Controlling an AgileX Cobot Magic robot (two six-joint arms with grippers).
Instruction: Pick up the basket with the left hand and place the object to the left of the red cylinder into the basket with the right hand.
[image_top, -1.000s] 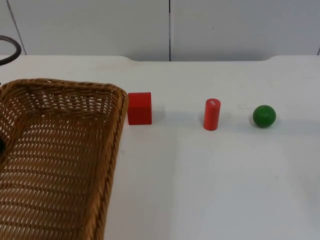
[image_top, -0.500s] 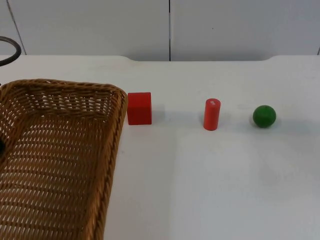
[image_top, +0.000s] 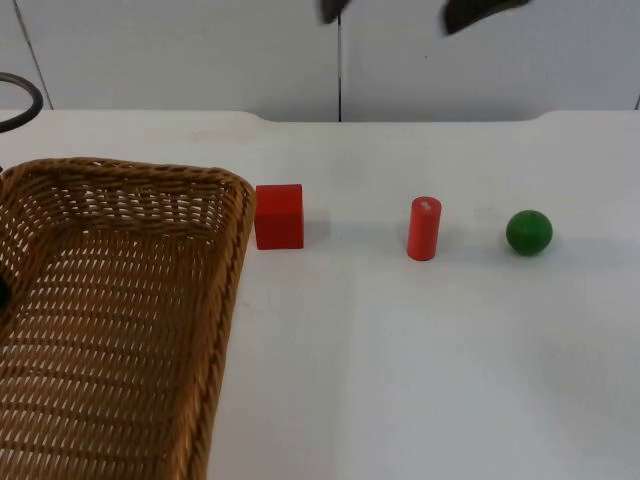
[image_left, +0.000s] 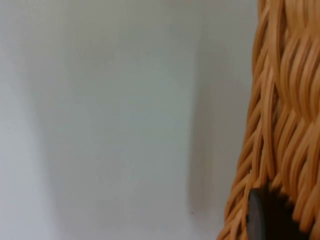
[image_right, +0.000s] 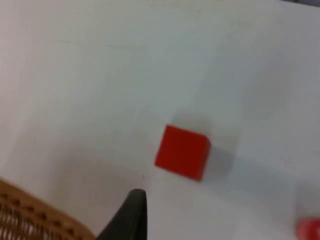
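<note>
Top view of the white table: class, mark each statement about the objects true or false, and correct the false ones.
1. The red cube stands between the woven wicker basket and the red cylinder. True.
2. The green ball lies inside the basket. False: it lies on the white table, on the far side of the cylinder from the cube.
3. The red cylinder stands upright. True.
4. The red cube sits in the right gripper. False: the cube rests on the table; the gripper is up near the grey partition wall.
5. The cylinder touches the ball. False: they stand apart.
</note>
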